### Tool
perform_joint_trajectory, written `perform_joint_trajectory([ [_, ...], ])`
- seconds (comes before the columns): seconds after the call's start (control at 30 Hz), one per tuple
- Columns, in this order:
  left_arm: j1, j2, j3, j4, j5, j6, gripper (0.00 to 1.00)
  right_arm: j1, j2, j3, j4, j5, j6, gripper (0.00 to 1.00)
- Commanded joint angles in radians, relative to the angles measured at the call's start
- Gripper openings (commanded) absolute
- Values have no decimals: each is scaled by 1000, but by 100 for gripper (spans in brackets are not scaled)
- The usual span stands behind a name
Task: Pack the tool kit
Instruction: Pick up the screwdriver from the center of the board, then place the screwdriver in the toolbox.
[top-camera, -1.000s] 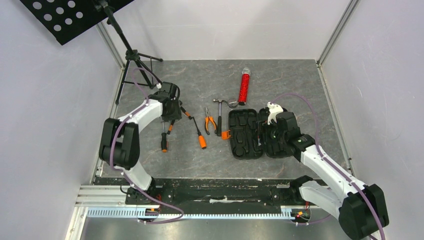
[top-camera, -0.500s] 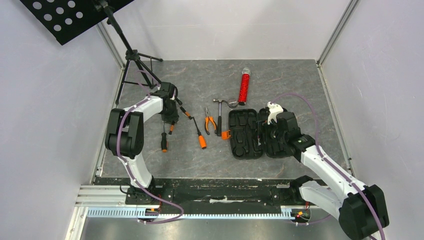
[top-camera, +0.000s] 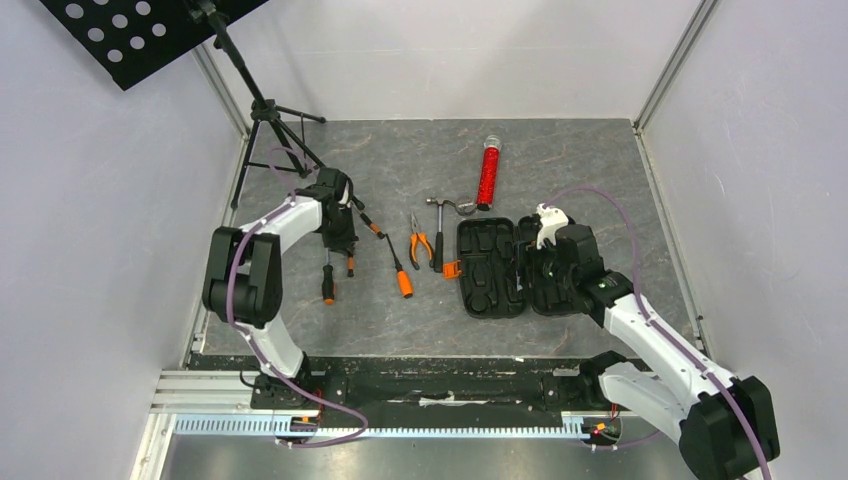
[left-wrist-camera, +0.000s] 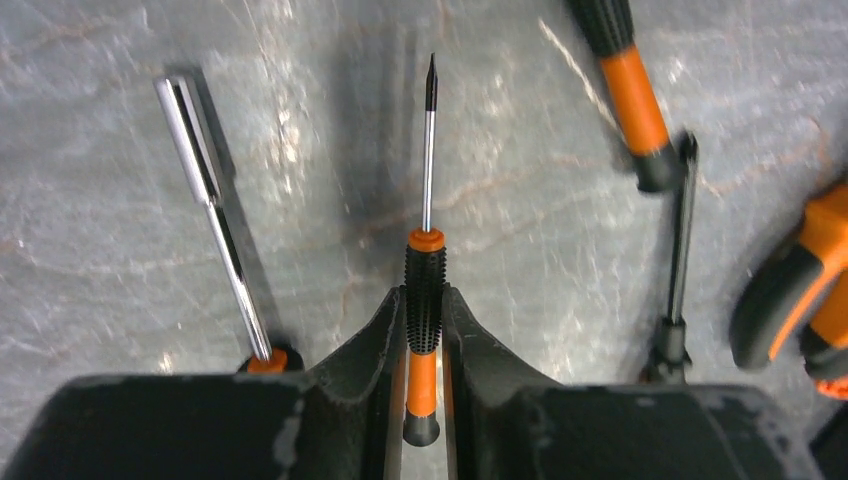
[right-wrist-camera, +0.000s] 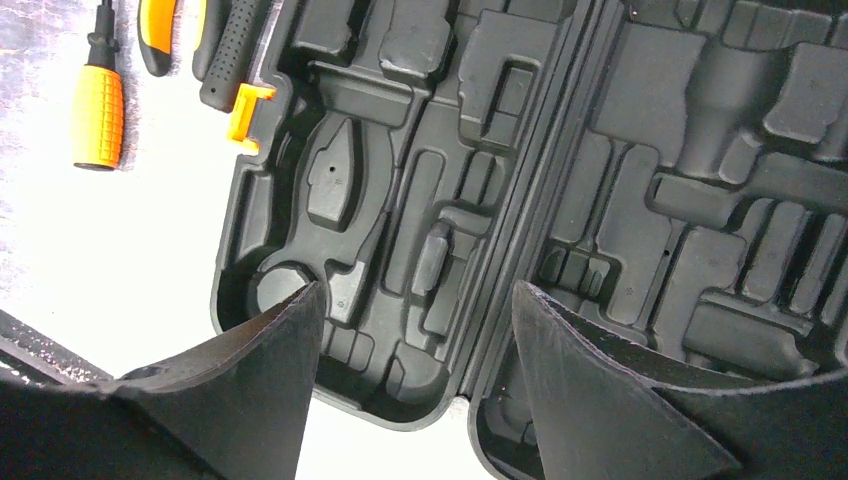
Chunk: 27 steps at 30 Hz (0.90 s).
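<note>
The black tool case (top-camera: 508, 266) lies open on the grey floor, its moulded slots empty, with its orange latch (top-camera: 451, 269) on the left edge. My left gripper (top-camera: 340, 238) is shut on a small orange-and-black precision screwdriver (left-wrist-camera: 425, 290), whose tip points away from me, low over the floor. My right gripper (top-camera: 547, 262) is open and empty, hovering over the case's hinge (right-wrist-camera: 520, 250). Pliers (top-camera: 420, 244), a hammer (top-camera: 440, 222) and an orange-handled screwdriver (top-camera: 401, 274) lie left of the case.
A black-handled screwdriver (top-camera: 327, 281) lies beside my left gripper; its shiny shaft (left-wrist-camera: 215, 205) shows in the left wrist view. A red tube (top-camera: 487, 175) lies behind the case. A black tripod stand (top-camera: 262, 112) stands at the back left. White walls enclose the floor.
My left arm has swung its elbow and turned its wrist, and the gripper has shifted slightly over the small screwdrivers. The right arm has hardly moved.
</note>
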<state>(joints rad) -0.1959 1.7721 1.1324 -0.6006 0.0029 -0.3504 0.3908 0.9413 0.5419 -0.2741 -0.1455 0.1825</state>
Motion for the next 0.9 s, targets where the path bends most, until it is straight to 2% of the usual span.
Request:
perform_joint_trajectory([
  [0.0,-7,-159,-40,-26,102,3,2,5,-28,0,40,-24,9,71],
  [0.13,-29,-332,-122,58,249,-77,2,6,-41,0,75,-63,46,70],
  [0.23,-76,-439,-218,220,381,-207,2,16,-42,-12,153,-124,116,69],
  [0.3,-137,-489,-267,324,419,-287,2,32,-43,-21,218,-153,172,69],
  [0.5,-373,-569,-353,590,393,-450,2,84,-37,-19,398,-193,334,66],
  [0.6,-466,-573,-370,720,361,-508,2,96,-22,-9,479,-208,400,61],
  [0.7,-525,-559,-374,809,347,-547,2,104,13,11,519,-227,440,57],
  [0.87,-575,-525,-351,853,338,-553,2,117,53,20,604,-277,503,54],
])
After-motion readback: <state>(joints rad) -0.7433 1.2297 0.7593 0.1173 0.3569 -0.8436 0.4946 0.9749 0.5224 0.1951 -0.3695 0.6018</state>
